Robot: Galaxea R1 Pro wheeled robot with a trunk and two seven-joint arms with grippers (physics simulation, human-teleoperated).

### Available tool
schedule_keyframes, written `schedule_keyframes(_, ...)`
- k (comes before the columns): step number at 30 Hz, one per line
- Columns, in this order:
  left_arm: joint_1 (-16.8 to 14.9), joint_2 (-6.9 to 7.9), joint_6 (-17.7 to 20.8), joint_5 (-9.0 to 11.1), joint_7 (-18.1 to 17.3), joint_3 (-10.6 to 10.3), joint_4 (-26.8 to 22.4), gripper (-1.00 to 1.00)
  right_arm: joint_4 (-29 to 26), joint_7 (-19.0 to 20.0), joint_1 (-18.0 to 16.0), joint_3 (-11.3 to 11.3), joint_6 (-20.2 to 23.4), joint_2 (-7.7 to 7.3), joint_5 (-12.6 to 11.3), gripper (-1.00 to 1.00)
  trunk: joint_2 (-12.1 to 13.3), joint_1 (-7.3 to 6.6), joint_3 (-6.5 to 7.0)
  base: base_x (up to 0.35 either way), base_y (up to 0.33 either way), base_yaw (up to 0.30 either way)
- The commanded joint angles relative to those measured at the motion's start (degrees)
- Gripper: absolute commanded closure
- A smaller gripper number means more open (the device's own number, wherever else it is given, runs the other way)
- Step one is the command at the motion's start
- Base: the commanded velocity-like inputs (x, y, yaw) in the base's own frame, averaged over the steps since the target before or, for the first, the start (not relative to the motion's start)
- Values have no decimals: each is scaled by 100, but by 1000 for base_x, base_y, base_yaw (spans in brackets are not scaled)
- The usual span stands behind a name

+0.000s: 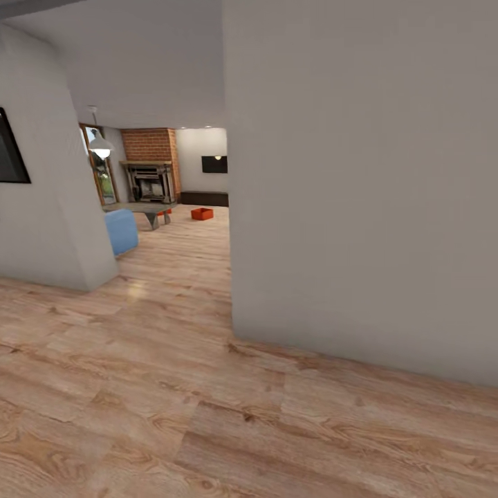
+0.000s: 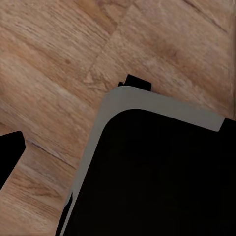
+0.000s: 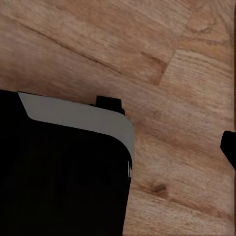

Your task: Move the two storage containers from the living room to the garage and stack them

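Note:
Far down the hallway, the living room opens up with its brick fireplace [image 1: 151, 153] and a black wall TV [image 1: 214, 164]. One orange-red storage container [image 1: 202, 214] sits on the plank floor there. A second orange-red container [image 1: 164, 212] peeks out behind the leg of a low table [image 1: 142, 207], mostly hidden. In the left wrist view a dark fingertip [image 2: 10, 158] of the left gripper sits at the frame's edge over bare planks. The right wrist view shows a dark fingertip [image 3: 229, 147] likewise; nothing is held. The garage is out of view.
A large pale wall block [image 1: 360, 194] stands close on the right and another wall [image 1: 48, 207] on the left, leaving a passage between them. A blue seat [image 1: 122, 231] sits by the left wall's corner. My black, grey-edged base [image 2: 157, 172] shows under both wrists.

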Motion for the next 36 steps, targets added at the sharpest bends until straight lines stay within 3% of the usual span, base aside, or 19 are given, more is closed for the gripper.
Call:
schedule_keyframes(1,-1,-2,-8,6,5,14,-2,-100,18,-14,-7,46,-39,5,-58,-100,-2,3,-5,322,0,186)
schedule_keyframes(36,-1,-2,-9,6,-2,19,19,-100,18,-28,-7,34,-131,3,-115,-100,-2,3,-5,322,0,292)
